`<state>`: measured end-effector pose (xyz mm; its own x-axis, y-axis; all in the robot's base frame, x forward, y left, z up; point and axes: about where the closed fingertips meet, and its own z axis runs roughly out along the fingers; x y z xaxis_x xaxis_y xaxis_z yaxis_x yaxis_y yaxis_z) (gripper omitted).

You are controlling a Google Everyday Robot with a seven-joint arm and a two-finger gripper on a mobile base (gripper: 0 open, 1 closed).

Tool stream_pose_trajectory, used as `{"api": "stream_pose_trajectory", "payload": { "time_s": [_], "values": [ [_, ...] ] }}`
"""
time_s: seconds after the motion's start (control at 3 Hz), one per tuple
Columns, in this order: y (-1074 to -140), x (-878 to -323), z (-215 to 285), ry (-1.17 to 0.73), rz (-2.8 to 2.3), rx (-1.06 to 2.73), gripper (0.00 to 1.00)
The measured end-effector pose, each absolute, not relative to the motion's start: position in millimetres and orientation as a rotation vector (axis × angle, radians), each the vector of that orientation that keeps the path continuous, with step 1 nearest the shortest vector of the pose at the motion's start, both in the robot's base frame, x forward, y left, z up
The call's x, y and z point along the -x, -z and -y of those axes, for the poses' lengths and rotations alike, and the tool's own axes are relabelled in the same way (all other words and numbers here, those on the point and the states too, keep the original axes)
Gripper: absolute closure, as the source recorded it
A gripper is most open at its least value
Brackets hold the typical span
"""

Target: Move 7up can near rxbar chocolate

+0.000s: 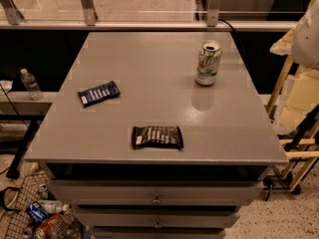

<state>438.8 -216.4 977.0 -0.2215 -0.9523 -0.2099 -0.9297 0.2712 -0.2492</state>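
The 7up can (pixel 208 62) stands upright at the back right of the grey table (pixel 149 59); it is silver-white with green and red markings and an open metal top. The rxbar chocolate (pixel 157 137), a flat black-brown wrapper with white lettering, lies near the table's front edge at the middle. The can is well apart from the bar, behind it and to its right. My gripper is in view at the right edge, and nothing is holding the can.
A dark blue wrapped bar (pixel 98 93) lies on the table's left side. A water bottle (pixel 31 83) stands on a ledge to the left. A wooden frame (pixel 286 83) and my white gripper are at the right. Bottles and cans (pixel 45 220) sit on the floor at lower left.
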Motion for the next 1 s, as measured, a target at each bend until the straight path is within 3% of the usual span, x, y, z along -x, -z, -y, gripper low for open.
{"api": "stream_pose_trajectory", "payload": {
  "time_s": [0.33, 1.0],
  "values": [
    [-977, -439, 216, 0.100, -2.229, 1.720, 0.00],
    [-952, -502, 220, 0.029, -2.226, 1.447, 0.00]
  ]
}}
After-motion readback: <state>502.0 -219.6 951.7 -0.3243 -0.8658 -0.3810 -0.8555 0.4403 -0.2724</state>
